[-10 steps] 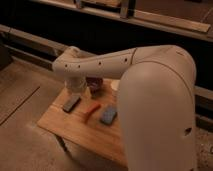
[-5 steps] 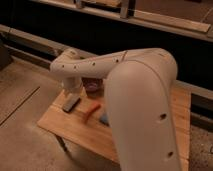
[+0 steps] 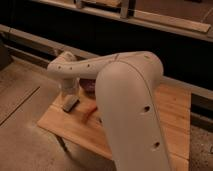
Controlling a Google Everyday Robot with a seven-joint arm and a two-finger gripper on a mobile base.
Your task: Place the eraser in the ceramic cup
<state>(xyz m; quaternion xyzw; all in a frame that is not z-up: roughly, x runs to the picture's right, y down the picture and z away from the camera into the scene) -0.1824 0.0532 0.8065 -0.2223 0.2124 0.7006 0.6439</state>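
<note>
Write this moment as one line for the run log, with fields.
pincer: open, low over table, near red chili-shaped thing | eraser: on table, just below pincer | ceramic cup: not visible

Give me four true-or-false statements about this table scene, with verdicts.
1. The gripper hangs low over the table's end at picture left. True.
2. The chili lies on the floor. False: it lies on the table, just right of the gripper in the picture.
3. The arm blocks much of the table from view. True.
4. The bowl is white. False: it is dark.
</note>
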